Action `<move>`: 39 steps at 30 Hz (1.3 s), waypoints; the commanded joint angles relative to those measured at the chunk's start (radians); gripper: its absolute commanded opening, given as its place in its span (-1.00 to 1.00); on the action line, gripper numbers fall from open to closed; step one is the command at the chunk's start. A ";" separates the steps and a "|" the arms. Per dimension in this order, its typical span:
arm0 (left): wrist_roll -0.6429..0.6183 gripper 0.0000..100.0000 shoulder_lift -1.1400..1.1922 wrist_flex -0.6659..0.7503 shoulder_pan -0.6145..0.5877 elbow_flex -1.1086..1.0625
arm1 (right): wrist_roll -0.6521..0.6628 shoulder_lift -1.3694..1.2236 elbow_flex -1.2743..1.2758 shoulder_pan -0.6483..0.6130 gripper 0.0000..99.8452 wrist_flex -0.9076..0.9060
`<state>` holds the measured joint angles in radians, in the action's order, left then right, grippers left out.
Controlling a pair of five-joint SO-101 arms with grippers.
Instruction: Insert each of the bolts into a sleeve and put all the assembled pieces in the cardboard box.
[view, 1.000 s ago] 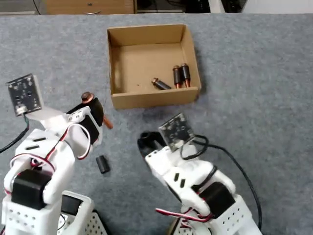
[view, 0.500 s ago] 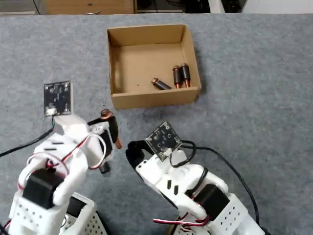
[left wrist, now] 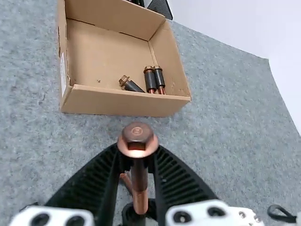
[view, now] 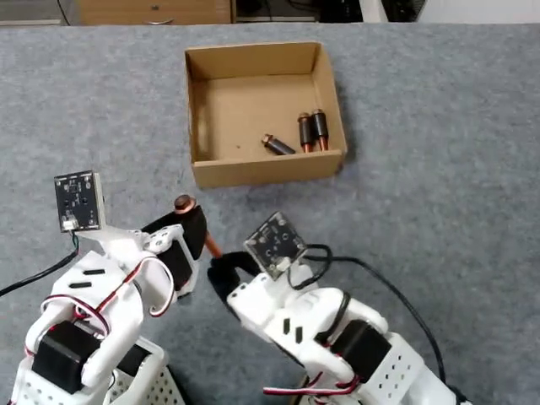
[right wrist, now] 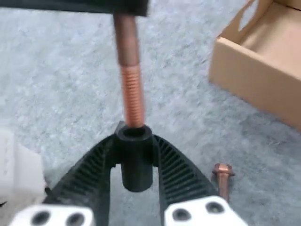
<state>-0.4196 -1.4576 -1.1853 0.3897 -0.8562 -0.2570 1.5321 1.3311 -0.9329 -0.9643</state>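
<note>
Left claw [left wrist: 136, 157]: one bolt [left wrist: 137, 137]; box [left wrist: 123, 101]: perhaps three

Copper bolt [left wrist: 137, 139]; black sleeve [right wrist: 136, 160]; tan cardboard box [view: 266, 169]; grey flecked carpet [view: 439, 152]; black ribbed left hand [left wrist: 137, 154].

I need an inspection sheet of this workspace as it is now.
Surface: grey carpet.
Job's things: cardboard box open, three assembled pieces inside; copper bolt with threaded tip at the mouth of the black sleeve; one loose bolt on the carpet.
Clutter: nothing seen.
Grippers: left gripper shut on the copper bolt; right gripper shut on the black sleeve.
Cables: black cable loops off the right arm; red-white wires on the left arm.
Surroundings: wooden furniture beyond the carpet.
</note>
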 commanded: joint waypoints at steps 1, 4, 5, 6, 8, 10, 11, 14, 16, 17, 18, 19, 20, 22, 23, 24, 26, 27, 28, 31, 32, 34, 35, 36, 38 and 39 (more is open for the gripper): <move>-0.006 -0.96 -0.007 0.034 0.012 0.005 | -0.015 0.010 -0.005 -0.021 -1.00 0.028; -0.008 -0.96 -0.007 0.031 0.012 0.006 | -0.015 0.012 -0.005 -0.021 -1.00 0.028; -0.008 -0.96 -0.007 0.031 0.012 0.006 | -0.015 0.016 -0.005 -0.021 -1.00 0.026; -0.008 -0.96 -0.007 0.031 0.011 0.003 | -0.015 0.018 -0.007 -0.021 -1.00 0.026; -0.011 -0.96 -0.008 0.023 0.009 0.000 | -0.012 0.018 -0.013 -0.019 -1.00 0.012; -0.014 -0.96 -0.008 0.000 0.012 0.008 | -0.012 0.019 -0.015 -0.019 -1.00 0.006; -0.014 -0.96 -0.008 -0.008 0.012 0.008 | -0.012 0.019 -0.015 -0.019 -1.00 0.006; -0.014 -0.96 -0.008 -0.011 0.009 0.008 | -0.012 0.019 -0.016 -0.019 -1.00 0.009; -0.014 -0.96 -0.008 -0.012 0.009 0.008 | -0.011 0.019 -0.016 -0.019 -1.00 0.009; -0.014 -0.96 -0.008 -0.012 0.009 0.008 | -0.011 0.019 -0.016 -0.019 -1.00 0.009; -0.014 -0.96 -0.008 -0.012 0.009 0.006 | -0.011 0.019 -0.016 -0.019 -1.00 0.009; -0.014 -0.96 -0.008 -0.012 0.009 0.006 | -0.011 0.019 -0.016 -0.018 -1.00 0.009; -0.014 -0.96 -0.008 -0.012 0.009 0.006 | -0.011 0.019 -0.016 -0.018 -1.00 0.009; -0.014 -0.96 -0.010 -0.032 0.008 0.006 | -0.011 0.019 -0.019 -0.018 -1.00 0.011; -0.014 -0.96 -0.010 -0.048 0.008 0.008 | -0.012 0.019 -0.022 -0.018 -1.00 0.008; -0.014 -0.96 -0.010 -0.057 0.008 0.008 | -0.012 0.019 -0.024 -0.016 -1.00 0.008; -0.018 -0.96 -0.010 -0.060 0.008 0.008 | -0.012 0.019 -0.025 0.001 -1.00 0.006; -0.031 -0.96 -0.010 -0.060 0.008 0.008 | -0.012 0.019 -0.027 0.008 -1.00 0.006; -0.041 -0.96 -0.010 -0.060 0.008 0.005 | -0.014 0.019 -0.027 0.013 -1.00 0.006; -0.049 -0.96 -0.010 -0.061 0.008 -0.002 | -0.014 0.019 -0.027 0.015 -1.00 0.006; -0.049 -0.96 -0.010 -0.061 0.008 -0.002 | -0.011 0.019 -0.027 0.015 -1.00 0.006; -0.049 -0.96 -0.010 -0.063 0.008 -0.003 | -0.011 0.019 -0.039 0.015 -1.00 0.006; -0.049 -0.96 -0.010 -0.068 0.009 -0.005 | -0.011 0.019 -0.053 0.015 -1.00 0.006; -0.051 -0.96 -0.010 -0.087 0.014 -0.005 | -0.009 0.019 -0.074 0.015 -1.00 0.006; -0.072 -0.96 -0.010 -0.117 0.026 0.003 | -0.009 0.013 -0.097 0.010 -1.00 0.006; -0.078 -0.96 -0.010 -0.123 0.031 0.006 | -0.009 0.018 -0.097 0.013 -1.00 0.006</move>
<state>-0.4795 -1.4607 -1.2881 0.4035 -0.8638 -0.2601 1.5351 1.2973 -0.9360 -0.9643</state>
